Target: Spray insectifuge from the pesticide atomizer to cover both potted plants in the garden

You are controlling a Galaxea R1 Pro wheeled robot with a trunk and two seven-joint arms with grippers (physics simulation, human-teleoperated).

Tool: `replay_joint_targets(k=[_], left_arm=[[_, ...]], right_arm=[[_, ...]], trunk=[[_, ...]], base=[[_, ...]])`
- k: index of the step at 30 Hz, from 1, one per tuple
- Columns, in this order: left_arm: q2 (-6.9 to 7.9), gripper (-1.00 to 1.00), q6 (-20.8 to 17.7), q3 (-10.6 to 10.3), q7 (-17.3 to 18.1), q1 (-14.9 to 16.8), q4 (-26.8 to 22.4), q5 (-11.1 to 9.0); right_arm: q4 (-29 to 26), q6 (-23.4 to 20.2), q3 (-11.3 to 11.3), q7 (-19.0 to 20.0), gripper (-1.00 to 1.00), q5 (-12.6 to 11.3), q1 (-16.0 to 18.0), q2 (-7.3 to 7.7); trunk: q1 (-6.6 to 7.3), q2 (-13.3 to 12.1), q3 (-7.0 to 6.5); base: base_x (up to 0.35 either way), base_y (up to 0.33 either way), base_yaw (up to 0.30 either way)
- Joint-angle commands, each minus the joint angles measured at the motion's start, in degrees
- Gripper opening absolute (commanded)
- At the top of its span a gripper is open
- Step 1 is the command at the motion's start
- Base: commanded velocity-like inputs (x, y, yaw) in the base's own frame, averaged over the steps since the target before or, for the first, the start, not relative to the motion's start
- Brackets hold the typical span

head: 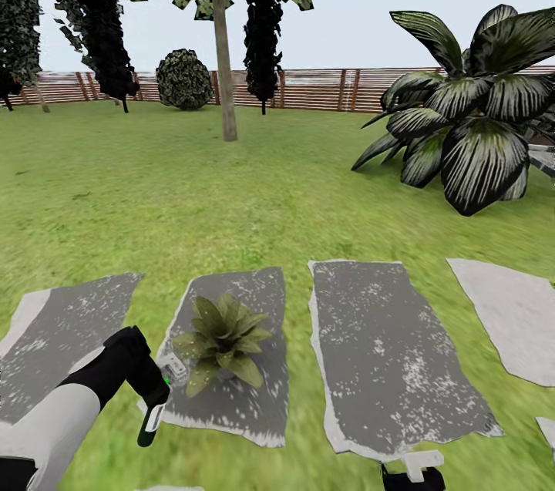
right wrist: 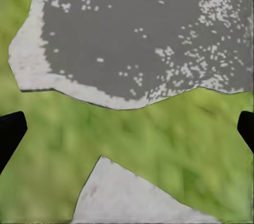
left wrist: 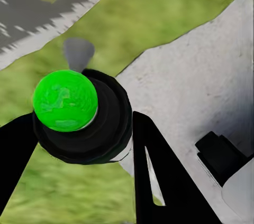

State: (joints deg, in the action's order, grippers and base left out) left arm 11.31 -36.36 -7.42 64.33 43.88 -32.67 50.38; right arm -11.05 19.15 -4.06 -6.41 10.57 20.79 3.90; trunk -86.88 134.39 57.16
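With the left end effector [left wrist: 84, 145] clamped on the pesticide atomizer [left wrist: 79, 115], we hold it just to the left of the potted plant [head: 223, 341]; the right end effector [right wrist: 127, 131] is spread open.

jaws clamp green-topped atomizer [left wrist: 79, 115] over lawn [left wrist: 174, 7]

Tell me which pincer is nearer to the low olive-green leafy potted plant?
Left. The left pincer is just beside the low olive-green leafy potted plant; the right pincer is farther off.
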Motion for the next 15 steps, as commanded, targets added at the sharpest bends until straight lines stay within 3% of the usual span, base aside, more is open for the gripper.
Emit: replay_joint_targets(k=[1,6,15], left_arm=[[0.04,-1.0,-0.5,-0.2,0.3,0.0,-0.1,0.1],[0.03,-1.0,-0.5,-0.2,0.4,0.0,0.0,0.1],[-0.13,-1.0,-0.5,-0.1,0.3,-0.1,0.0,0.1]], right_arm=[[0.1,0.2,-0.4,-0.1,1.0,0.6,0.0,-0.03],[0.1,0.2,-0.4,-0.1,1.0,0.6,0.0,-0.09],[0.1,0.2,-0.4,-0.1,1.0,0.6,0.0,-0.12]], trunk=[[0.04,0.0,0.05],[0.04,0.0,0.05],[0.04,0.0,0.05]], base=[[-0.196,-0.212,0.036],[-0.011,-0.247,0.192],[0.139,-0.269,0.273]])
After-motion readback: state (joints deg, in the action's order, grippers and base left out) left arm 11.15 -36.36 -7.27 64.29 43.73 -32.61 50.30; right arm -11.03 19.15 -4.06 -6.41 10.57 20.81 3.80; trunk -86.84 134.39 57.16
